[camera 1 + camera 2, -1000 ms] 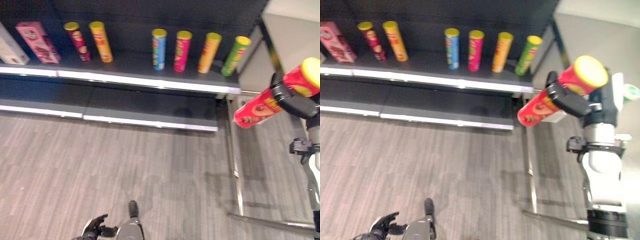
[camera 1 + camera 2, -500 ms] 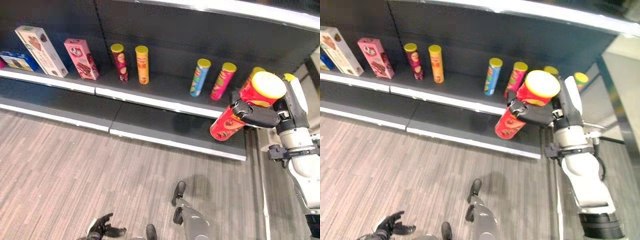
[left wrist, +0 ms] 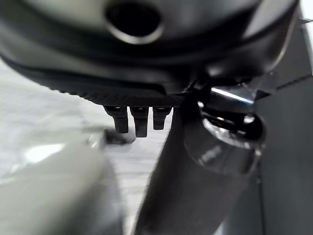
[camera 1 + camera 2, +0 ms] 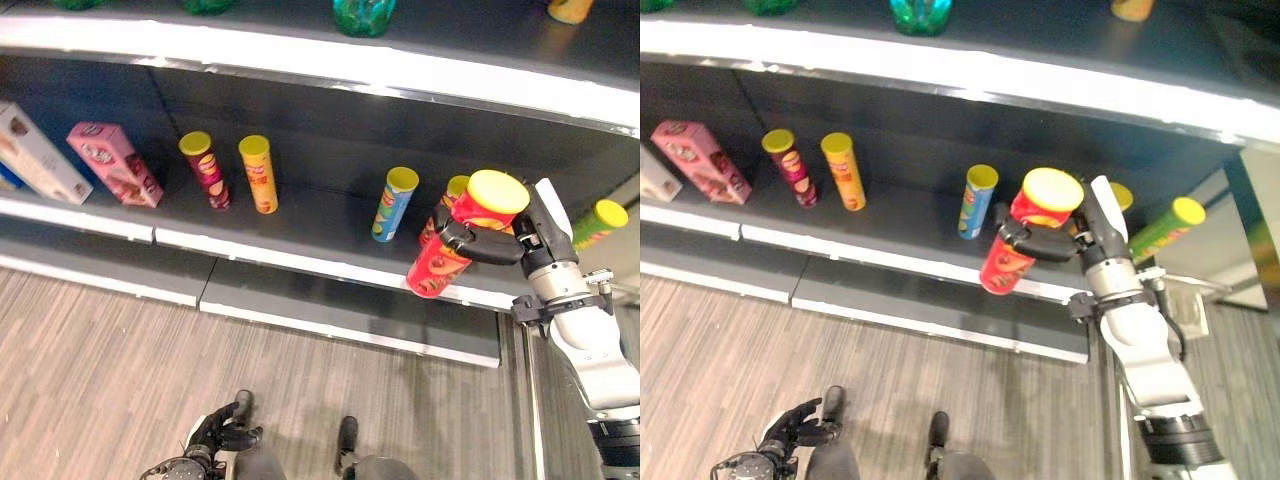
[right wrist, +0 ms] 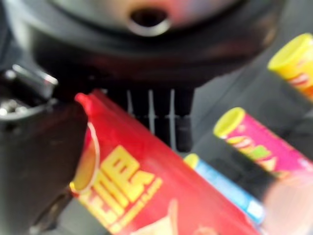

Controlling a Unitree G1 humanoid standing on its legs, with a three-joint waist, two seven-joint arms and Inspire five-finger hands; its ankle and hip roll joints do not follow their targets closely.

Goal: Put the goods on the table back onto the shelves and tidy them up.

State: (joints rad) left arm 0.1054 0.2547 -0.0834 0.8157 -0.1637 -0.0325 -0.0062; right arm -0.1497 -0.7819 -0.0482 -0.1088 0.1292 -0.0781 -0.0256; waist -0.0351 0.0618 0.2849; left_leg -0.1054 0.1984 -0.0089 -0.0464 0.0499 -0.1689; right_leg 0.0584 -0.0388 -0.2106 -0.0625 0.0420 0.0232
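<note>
Dark shelf (image 4: 300, 225) spans mid-frame; right robot hand (image 4: 500, 243) grasps a tilted red can (image 4: 455, 243) at centre right; left robot hand (image 4: 222, 432), fingers relaxed, hangs bottom left.

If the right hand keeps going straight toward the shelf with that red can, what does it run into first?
Most likely the pink can standing just behind the red can held in the right hand. The blue can stands beside that line. Depth is hard to judge.

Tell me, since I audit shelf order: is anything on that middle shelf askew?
Nothing looks knocked over. The chip cans stand upright, unevenly spaced. The red can with a yellow lid is tilted, gripped in the right hand.
</note>
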